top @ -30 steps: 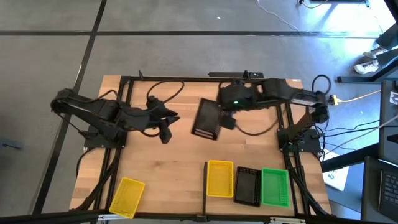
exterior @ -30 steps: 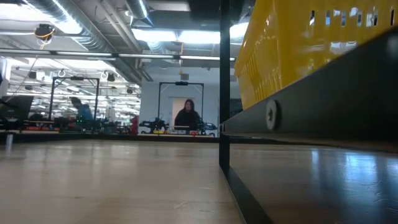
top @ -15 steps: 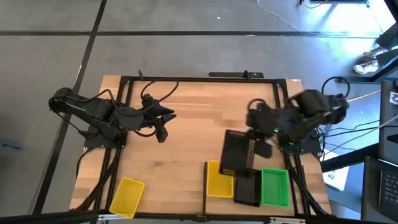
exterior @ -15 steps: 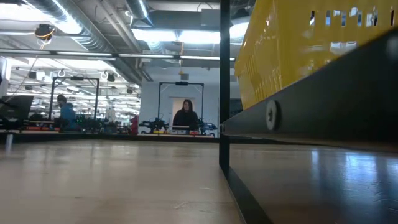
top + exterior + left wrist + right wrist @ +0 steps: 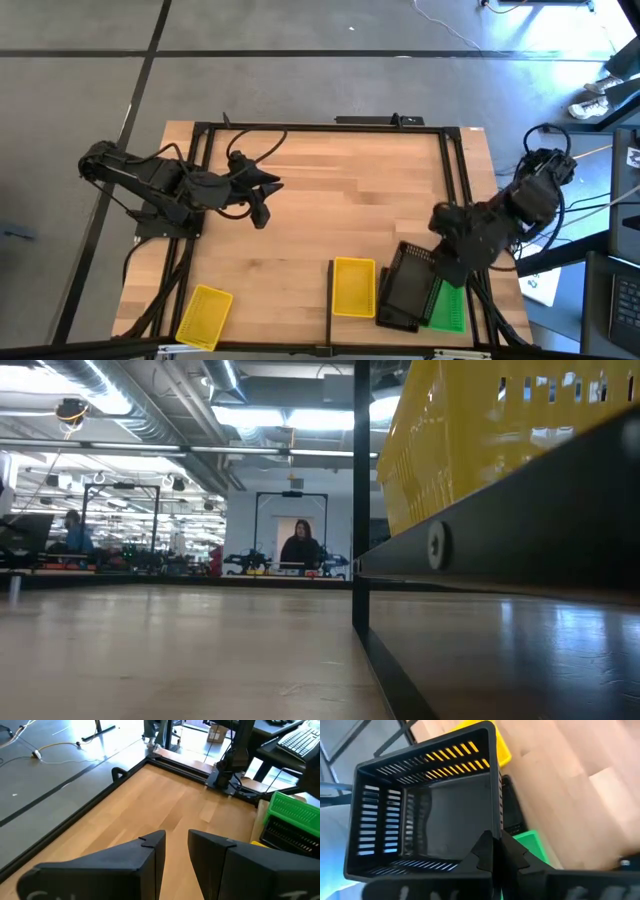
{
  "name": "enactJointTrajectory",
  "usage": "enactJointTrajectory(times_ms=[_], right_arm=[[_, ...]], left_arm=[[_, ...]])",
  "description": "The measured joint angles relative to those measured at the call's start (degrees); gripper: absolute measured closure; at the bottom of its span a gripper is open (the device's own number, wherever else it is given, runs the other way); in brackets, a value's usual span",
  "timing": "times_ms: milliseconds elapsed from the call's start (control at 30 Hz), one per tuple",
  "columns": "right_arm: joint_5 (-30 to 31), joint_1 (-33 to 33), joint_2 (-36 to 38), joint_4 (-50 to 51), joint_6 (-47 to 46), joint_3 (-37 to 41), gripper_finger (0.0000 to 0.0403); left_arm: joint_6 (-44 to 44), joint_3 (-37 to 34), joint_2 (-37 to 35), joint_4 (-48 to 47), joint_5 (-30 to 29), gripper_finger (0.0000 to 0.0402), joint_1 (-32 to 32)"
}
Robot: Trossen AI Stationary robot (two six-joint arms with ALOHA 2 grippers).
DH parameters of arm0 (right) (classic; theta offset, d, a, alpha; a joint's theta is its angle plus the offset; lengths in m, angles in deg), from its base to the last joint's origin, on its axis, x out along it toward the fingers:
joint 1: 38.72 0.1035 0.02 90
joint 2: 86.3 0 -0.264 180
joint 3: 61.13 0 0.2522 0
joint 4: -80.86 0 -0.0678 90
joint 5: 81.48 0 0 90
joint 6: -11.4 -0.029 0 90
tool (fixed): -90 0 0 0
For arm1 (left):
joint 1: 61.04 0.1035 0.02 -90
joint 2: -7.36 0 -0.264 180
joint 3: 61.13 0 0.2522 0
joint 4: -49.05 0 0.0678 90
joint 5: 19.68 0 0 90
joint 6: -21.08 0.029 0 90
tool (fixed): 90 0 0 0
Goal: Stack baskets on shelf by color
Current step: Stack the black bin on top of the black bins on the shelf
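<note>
My right gripper (image 5: 447, 262) (image 5: 495, 851) is shut on a black basket (image 5: 405, 283) at the table's near right, over the shelf (image 5: 331, 300). Under it on the shelf lie another black basket (image 5: 392, 318) (image 5: 512, 817) and a green basket (image 5: 447, 308) (image 5: 531, 845). A yellow basket (image 5: 353, 287) (image 5: 500, 430) rests beside them on its bottom. A second yellow basket (image 5: 205, 315) lies on the tabletop near the near-left corner. My left gripper (image 5: 262, 208) (image 5: 176, 847) hovers open over the table's left half. All the baskets are in view. My right gripper pinches one wall of the black basket at its rim (image 5: 496, 832), one finger inside and one outside. The fingers come slanting from above and from the table's right. The basket is tilted, open side up, over the black and green baskets; whether it touches them I cannot tell.
A black frame (image 5: 320, 128) runs along the table's far, left and right sides. Cables (image 5: 262, 150) trail at the far left. Bare wood (image 5: 340, 200) spans the middle of the table. In the low view a person (image 5: 301, 548) sits far behind the table.
My right gripper has carried the black basket from the table's far middle toward the near right edge, to above the shelf's black and green baskets. The basket has turned about on the way. The left arm has kept still.
</note>
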Motion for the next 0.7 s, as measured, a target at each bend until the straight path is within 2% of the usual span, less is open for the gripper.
enactJointTrajectory(times_ms=[233,400,700], right_arm=[[-1.64,3.79,1.61,-7.37,-1.58,12.45,0.0403],[-2.67,4.84,1.60,-10.40,-1.50,20.64,0.0403],[-1.88,4.89,2.40,-20.67,2.78,30.54,0.0403]], left_arm=[[0.27,0.00,0.00,0.00,0.29,0.0327,0.00],[0.45,-0.04,-0.73,0.10,5.40,0.0327,0.01],[0.40,-0.04,-0.66,0.44,6.23,0.0327,0.00]])
